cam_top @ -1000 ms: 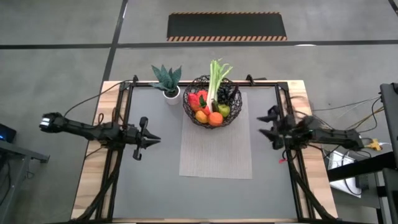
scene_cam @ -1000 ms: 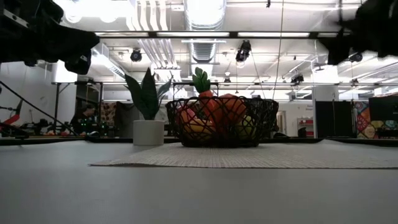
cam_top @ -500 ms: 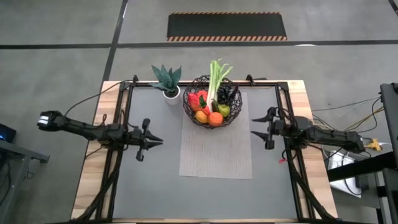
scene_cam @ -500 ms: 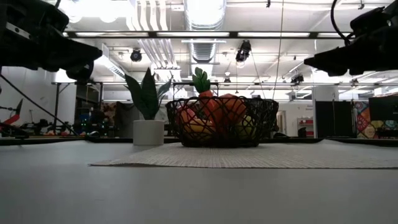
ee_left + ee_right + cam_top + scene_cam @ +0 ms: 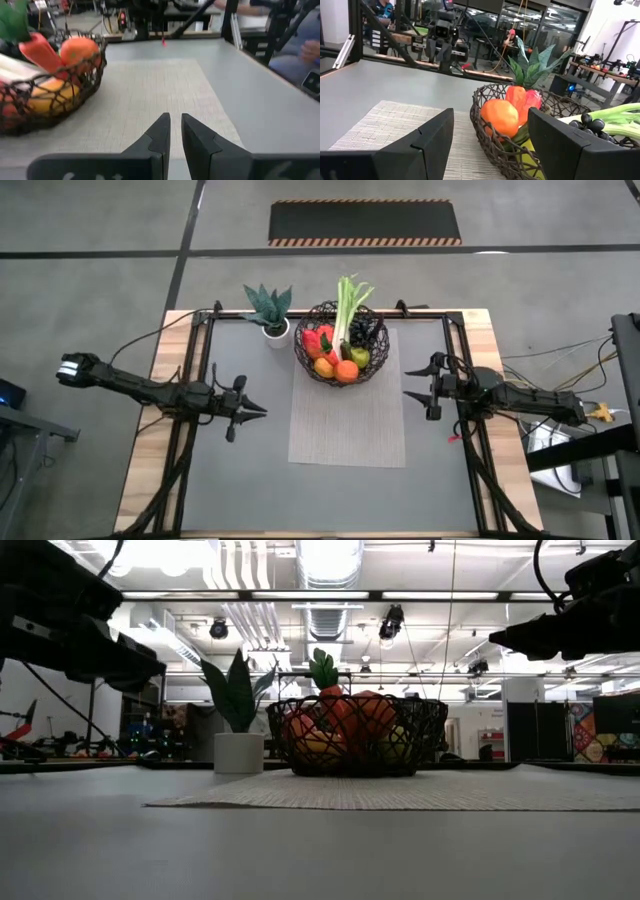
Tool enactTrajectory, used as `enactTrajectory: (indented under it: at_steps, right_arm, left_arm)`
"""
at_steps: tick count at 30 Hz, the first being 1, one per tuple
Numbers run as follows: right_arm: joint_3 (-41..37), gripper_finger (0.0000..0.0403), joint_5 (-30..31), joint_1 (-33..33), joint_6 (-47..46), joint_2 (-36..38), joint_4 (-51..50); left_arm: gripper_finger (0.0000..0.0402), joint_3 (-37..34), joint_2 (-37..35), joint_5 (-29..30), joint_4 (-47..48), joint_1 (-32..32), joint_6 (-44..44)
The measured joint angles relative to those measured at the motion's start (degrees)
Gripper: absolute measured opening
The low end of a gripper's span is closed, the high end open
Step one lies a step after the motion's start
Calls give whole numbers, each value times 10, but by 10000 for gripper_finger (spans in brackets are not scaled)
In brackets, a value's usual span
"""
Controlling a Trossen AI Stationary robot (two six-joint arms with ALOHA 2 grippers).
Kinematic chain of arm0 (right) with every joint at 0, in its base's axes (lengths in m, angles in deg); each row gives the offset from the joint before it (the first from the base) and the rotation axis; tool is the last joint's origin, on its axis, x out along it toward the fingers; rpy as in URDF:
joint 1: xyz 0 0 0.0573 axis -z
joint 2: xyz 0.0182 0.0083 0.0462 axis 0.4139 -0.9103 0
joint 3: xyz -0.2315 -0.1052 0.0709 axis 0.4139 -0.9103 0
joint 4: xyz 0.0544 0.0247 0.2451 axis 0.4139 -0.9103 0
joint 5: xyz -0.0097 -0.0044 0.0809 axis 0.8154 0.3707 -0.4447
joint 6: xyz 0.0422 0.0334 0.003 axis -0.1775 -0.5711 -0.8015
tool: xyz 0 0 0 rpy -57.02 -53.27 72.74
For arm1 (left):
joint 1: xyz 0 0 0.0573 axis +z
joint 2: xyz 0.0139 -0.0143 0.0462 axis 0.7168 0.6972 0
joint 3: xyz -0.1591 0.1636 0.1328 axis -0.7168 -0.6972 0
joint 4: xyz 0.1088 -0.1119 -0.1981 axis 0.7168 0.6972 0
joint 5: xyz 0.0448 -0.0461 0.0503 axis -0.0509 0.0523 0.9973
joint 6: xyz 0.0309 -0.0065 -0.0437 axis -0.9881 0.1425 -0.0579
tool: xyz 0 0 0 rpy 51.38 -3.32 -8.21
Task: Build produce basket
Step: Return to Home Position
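The dark wire basket (image 5: 303, 356) stands on the far end of a grey woven placemat (image 5: 347, 425). It holds the produce: a leek (image 5: 346, 305) sticking up over the far rim, orange fruits (image 5: 346, 370), a red piece (image 5: 313, 340), dark grapes (image 5: 366, 330) and a green fruit (image 5: 360, 357). My left gripper (image 5: 263, 411) hovers shut over the table, left of the placemat, pointing at it. My right gripper (image 5: 406, 383) hovers open at the placemat's right edge, near the basket. Both are empty.
A white pot with a spiky green plant (image 5: 272, 320) stands left of the basket at the far edge. Black frame rails (image 5: 200, 360) run along the table's left, right and far sides. Bare grey table (image 5: 250, 480) lies on the near side.
My left gripper has sunk a little and gone slightly toward the placemat, tipping downward. My right gripper has rolled about its own line and come down to level, so that its fingers now reach toward the placemat. The basket and produce have kept still.
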Motion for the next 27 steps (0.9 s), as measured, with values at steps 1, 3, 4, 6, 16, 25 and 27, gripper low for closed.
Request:
enactTrajectory:
  at_steps: [1,3,4,6,16,25,27]
  right_arm:
    - [0,238,0,0,0,0,0]
    - [0,238,0,0,0,0,0]
    - [0,238,0,0,0,0,0]
    - [0,238,0,0,0,0,0]
    - [0,237,0,0,0,0,0]
    - [0,238,0,0,0,0,0]
    - [0,238,0,0,0,0,0]
  left_arm:
    - [28,0,6,0,0,0,0]
    - [28,0,17,0,2,0,0]
    - [28,0,22,0,1,0,0]
    - [28,0,35,0,1,0,0]
    - [28,0,102,0,1,0,0]
    - [28,0,167,0,1,0,0]
    - [28,0,181,0,1,0,0]
